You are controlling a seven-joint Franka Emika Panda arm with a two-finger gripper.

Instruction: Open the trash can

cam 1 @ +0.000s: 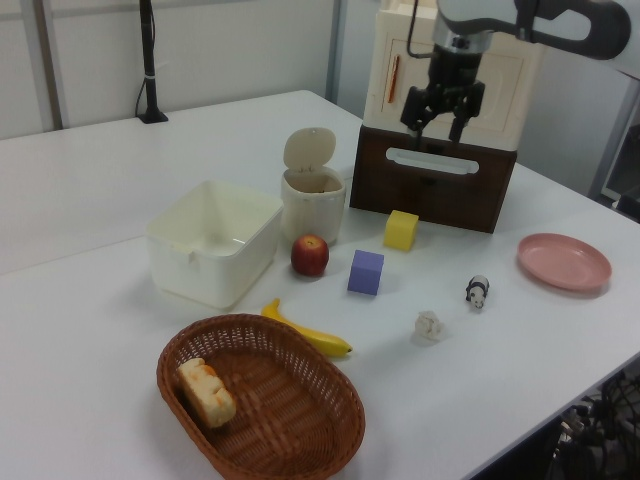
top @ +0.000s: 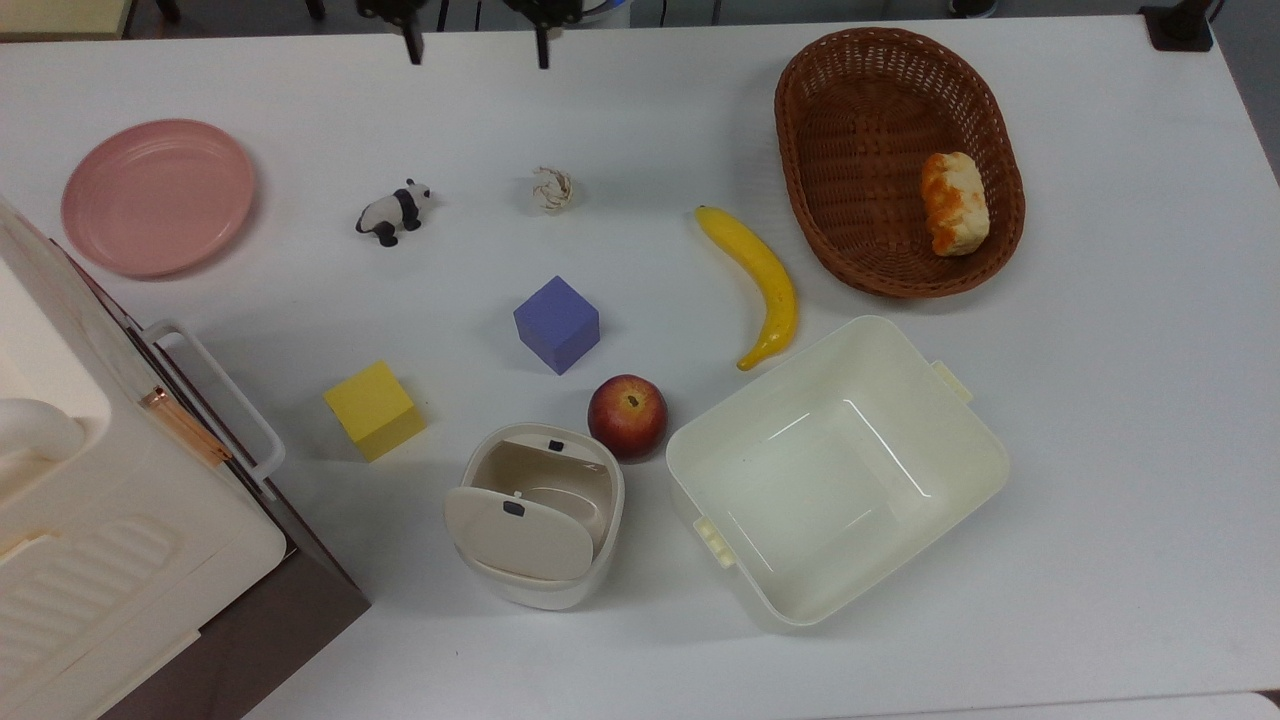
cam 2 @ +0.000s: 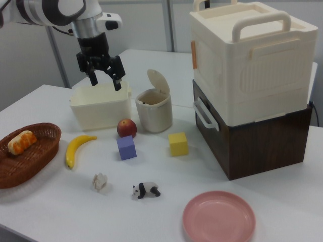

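Note:
The trash can [top: 540, 580] is a small white rounded bin near the front of the table, between the yellow cube and the apple. Its beige lid [top: 518, 535] stands tipped up on its hinge, so the beige inside shows. In the left view the trash can [cam 1: 312, 205] has its lid upright, and the right view shows the trash can [cam 2: 154, 112] the same way. My gripper [top: 476, 55] is at the top view's upper edge, far from the bin. It hangs high over the table [cam 1: 436, 130], open wide and holding nothing [cam 2: 106, 83].
A red apple [top: 627, 415] touches the bin's far side, and a cream tub [top: 830, 480] stands to the top view's right. Also here: purple cube [top: 556, 323], yellow cube [top: 373, 409], banana [top: 762, 280], basket [top: 850, 120] holding bread [top: 955, 203], pink plate [top: 158, 195], toy panda [top: 393, 212], crumpled white ball [top: 552, 189], big handled appliance [top: 100, 520].

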